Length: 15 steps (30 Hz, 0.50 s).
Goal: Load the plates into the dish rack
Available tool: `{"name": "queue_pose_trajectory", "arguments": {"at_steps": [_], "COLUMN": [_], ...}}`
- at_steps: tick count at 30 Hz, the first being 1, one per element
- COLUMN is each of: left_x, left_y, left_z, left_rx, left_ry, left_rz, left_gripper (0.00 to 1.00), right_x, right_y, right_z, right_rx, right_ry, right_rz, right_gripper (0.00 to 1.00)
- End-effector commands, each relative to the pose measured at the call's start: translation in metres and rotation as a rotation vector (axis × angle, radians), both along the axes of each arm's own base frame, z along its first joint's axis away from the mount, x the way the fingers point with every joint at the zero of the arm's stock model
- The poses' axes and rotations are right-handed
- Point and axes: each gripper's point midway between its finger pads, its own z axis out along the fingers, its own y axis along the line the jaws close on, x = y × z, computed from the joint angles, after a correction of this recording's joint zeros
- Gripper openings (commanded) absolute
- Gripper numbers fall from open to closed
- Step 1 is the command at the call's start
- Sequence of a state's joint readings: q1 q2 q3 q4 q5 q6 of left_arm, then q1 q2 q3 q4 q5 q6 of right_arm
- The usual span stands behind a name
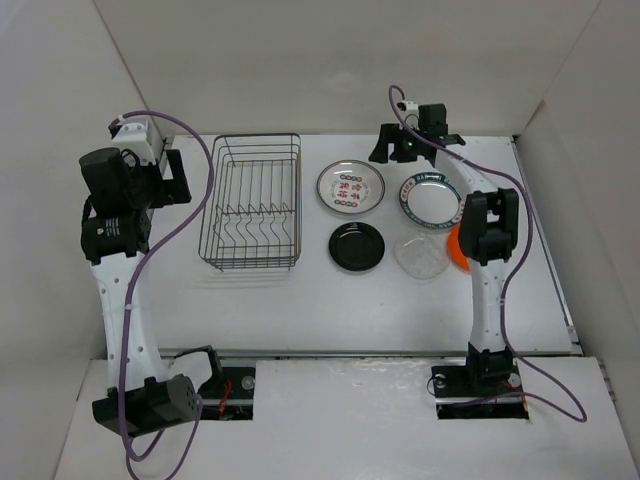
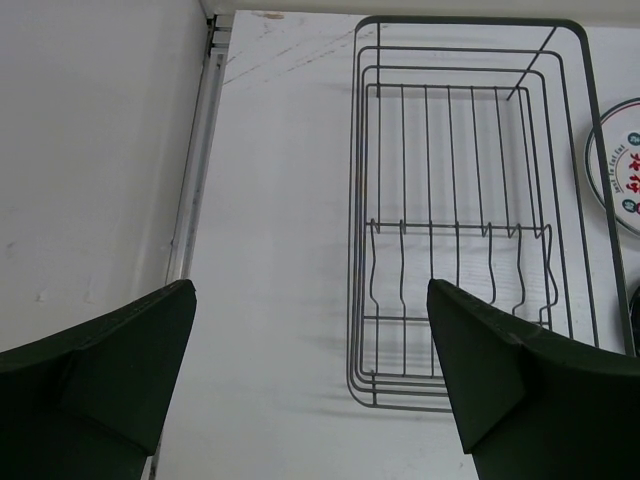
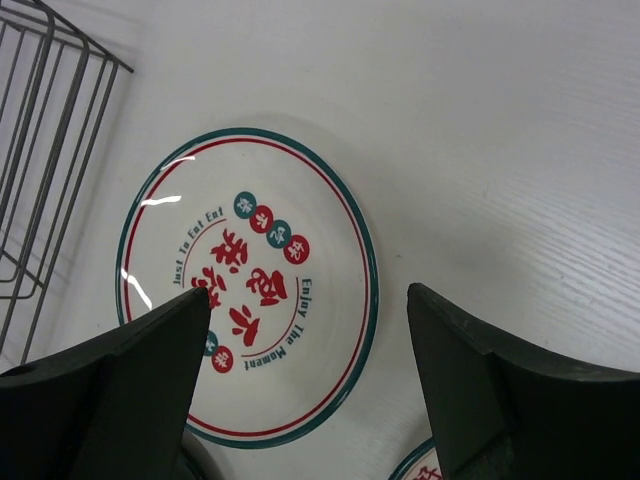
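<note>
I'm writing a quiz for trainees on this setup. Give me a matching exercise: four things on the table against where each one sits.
Things:
1. dish rack
2. black plate
3. clear plate
4. orange plate

Places:
A. partly hidden behind the right arm
B. between the black and orange plates
C. left of all the plates
D. directly nearer the arm bases than the plate with red lettering

Pairs: 1-C, 2-D, 3-B, 4-A
</note>
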<state>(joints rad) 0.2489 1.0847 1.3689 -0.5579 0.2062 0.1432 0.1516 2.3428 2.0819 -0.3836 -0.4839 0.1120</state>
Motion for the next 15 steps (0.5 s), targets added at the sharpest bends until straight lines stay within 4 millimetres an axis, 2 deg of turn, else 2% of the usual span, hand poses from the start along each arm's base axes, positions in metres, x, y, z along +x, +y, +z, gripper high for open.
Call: {"name": "queue_pose_trajectory", "arguments": {"at_steps": [1,4,5,9,10,11,13,14,15], "left_x": [0.000,0.000,0.000,-0.001,-0.003,-0.004,-0.005,-0.005,-0.005], "left_y": [-0.003,-0.003,-0.003,-0.005,-0.006,-0.006,-0.005,-0.005,-0.005], "left_z": [0.010,0.010,0.010,0.008,0.010,0.012,0.012,0.012,0.012], "left_rx": [0.014,0.014,0.014,0.008,0.010,0.010,0.019,0.019,0.019], "left_ry": [-0.038,-0.038,-0.038,-0.030,-0.039,-0.039,-0.038,-0.038,-0.038], "left_rz": [-0.026,-0.026,-0.026,-0.035,-0.035,-0.035,-0.038,-0.038,-0.038], "left_gripper": [1.00,1.00,1.00,1.00,1.00,1.00,1.00,1.00,1.00], "right_x": [-0.005,-0.005,-0.006,-0.007,-0.008,-0.010,-0.012,-0.014,-0.015], "right_y": [0.014,0.018,0.018,0.016,0.018,0.017,0.025,0.024,0.024], "right_z": [0.000,-0.024,-0.039,-0.064,-0.062,-0.071,-0.066,-0.073,-0.071], "right_rx": [0.011,-0.008,-0.011,-0.024,-0.018,-0.020,-0.013,-0.016,-0.016], "right_ry": [0.015,0.048,0.072,0.123,0.124,0.147,0.151,0.169,0.174], "right_rz": [0.085,0.090,0.090,0.083,0.090,0.090,0.108,0.108,0.108], "right_gripper": [0.84,0.84,0.84,0.84,0.83,0.81,0.78,0.73,0.70]}}
